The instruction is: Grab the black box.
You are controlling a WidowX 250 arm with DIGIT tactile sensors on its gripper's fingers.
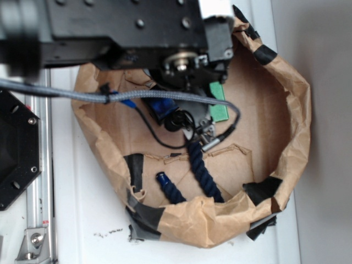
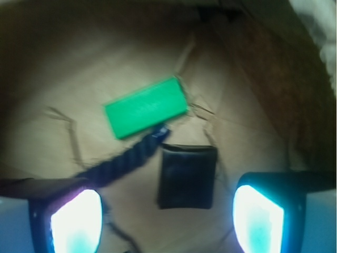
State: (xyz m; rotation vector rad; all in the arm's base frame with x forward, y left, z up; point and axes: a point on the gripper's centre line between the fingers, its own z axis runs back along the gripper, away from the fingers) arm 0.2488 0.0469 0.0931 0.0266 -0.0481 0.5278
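Observation:
The black box [image 2: 187,176] lies flat on the brown paper floor in the wrist view, just below the green block [image 2: 146,107] and beside the end of the dark blue rope [image 2: 124,161]. My gripper [image 2: 167,221] hangs above it, open and empty, the box a little ahead of the gap between the two glowing pads [image 2: 76,221]. In the exterior view the arm covers the box; only the gripper [image 1: 201,135], the green block [image 1: 219,104] and the rope [image 1: 201,170] show.
A crumpled brown paper wall [image 1: 291,110] patched with black tape [image 1: 263,190] rings the work area. A black cable [image 1: 148,129] loops over the floor. A metal rail [image 1: 38,181] runs along the left.

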